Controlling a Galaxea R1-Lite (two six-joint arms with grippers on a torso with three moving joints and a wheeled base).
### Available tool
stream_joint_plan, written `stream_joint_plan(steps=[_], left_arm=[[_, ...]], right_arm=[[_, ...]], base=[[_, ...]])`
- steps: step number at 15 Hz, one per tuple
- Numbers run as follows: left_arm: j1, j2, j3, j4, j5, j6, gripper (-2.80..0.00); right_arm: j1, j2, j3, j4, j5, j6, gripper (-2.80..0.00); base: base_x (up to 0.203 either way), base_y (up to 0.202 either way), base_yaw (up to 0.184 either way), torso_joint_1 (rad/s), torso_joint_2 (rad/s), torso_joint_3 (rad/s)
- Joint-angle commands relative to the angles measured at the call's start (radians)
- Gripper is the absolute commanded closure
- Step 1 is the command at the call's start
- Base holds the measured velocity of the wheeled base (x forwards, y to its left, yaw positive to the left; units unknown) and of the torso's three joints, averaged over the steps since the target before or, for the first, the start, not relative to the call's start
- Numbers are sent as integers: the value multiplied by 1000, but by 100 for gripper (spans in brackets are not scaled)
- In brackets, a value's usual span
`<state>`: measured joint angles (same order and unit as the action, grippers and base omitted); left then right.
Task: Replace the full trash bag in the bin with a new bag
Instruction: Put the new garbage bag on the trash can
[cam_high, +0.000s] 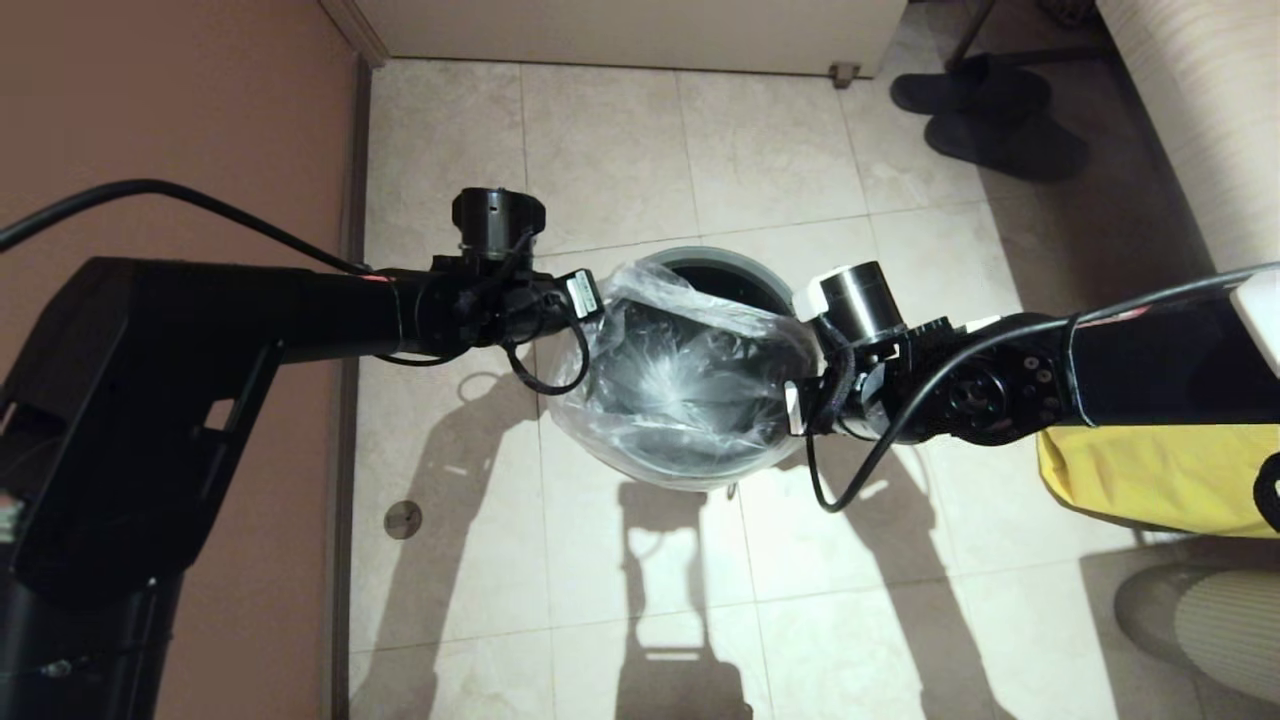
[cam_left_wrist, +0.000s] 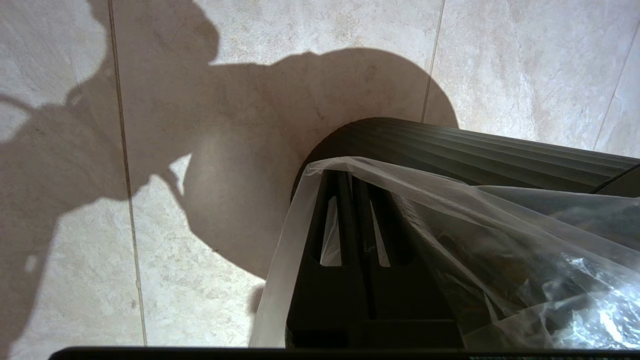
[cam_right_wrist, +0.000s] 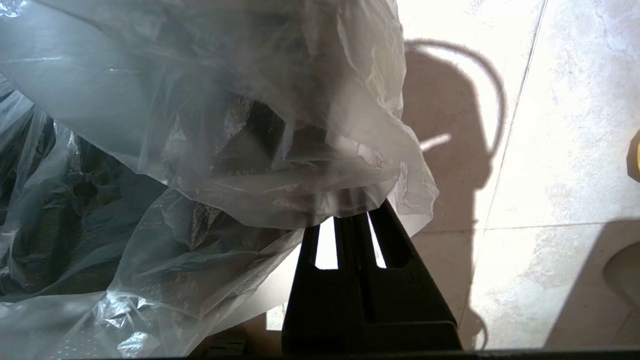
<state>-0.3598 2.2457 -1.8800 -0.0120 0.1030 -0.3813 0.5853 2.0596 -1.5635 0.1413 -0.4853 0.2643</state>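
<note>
The bin (cam_high: 722, 262) stands on the tiled floor between my two arms, its grey rim showing at the far side. The new bag (cam_high: 690, 390), clear and crinkly, is spread over the bin's mouth with its star-gathered seal facing up. My left gripper (cam_left_wrist: 347, 180) is shut on the new bag (cam_left_wrist: 500, 225) at its left edge, just outside the bin's ribbed wall (cam_left_wrist: 475, 145). My right gripper (cam_right_wrist: 352, 215) is shut on the bag's right edge, and the film (cam_right_wrist: 200, 125) bunches over its fingertips and hides them.
An opaque yellow sack (cam_high: 1150, 480) lies on the floor under my right arm. Dark slippers (cam_high: 990, 115) sit at the far right. A brown wall (cam_high: 180, 120) runs along the left, with a floor drain (cam_high: 403, 519) near it. A striped round object (cam_high: 1210, 620) is at the lower right.
</note>
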Motion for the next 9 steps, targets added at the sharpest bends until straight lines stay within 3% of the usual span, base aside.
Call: stream_joint_plan(steps=[1,9], left_arm=[[1,21,2,4,4,-2,0],[2,-145,55,80,17,-13,0]], right_arm=[[-1,7,6,1,-2,3,0],[7,-80,57,12,-2,3,0]], base=[[0,0,0,0,0,0],[0,0,0,0,0,0]])
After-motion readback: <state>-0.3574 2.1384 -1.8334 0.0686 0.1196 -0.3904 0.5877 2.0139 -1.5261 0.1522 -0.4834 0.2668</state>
